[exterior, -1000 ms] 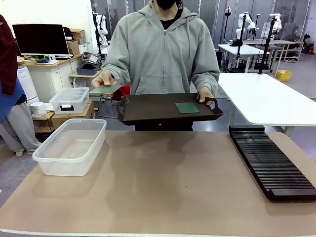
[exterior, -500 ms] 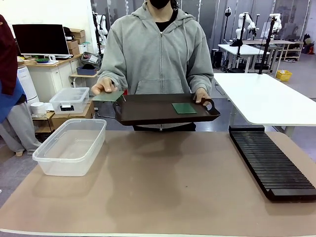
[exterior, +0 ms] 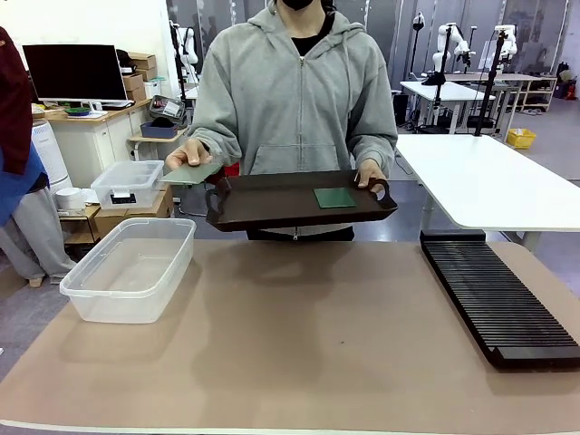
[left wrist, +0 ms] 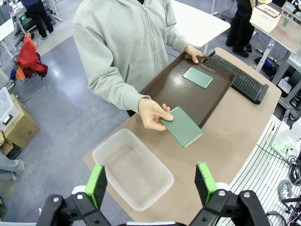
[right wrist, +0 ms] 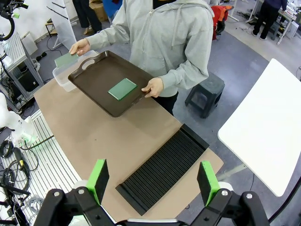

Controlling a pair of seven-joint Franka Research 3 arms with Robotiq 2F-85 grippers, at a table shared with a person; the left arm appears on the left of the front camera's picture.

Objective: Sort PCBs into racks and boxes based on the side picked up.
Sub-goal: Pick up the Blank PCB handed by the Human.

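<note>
One PCB (left wrist: 181,127) was green with a fine dot grid, the other PCB (left wrist: 198,77) plain green. The tray (left wrist: 188,96) was dark brown, the rack (exterior: 498,299) black and slotted.

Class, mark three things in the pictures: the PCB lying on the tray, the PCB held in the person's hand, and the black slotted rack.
lying PCB (exterior: 334,197), front view, centre of its green face.
held PCB (left wrist: 182,126), left wrist view, middle of the board.
black rack (exterior: 498,299), front view, mid-length on its slots.

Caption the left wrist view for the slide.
Open left gripper over clear tub; person holds PCB beside tray carrying second PCB.
</note>
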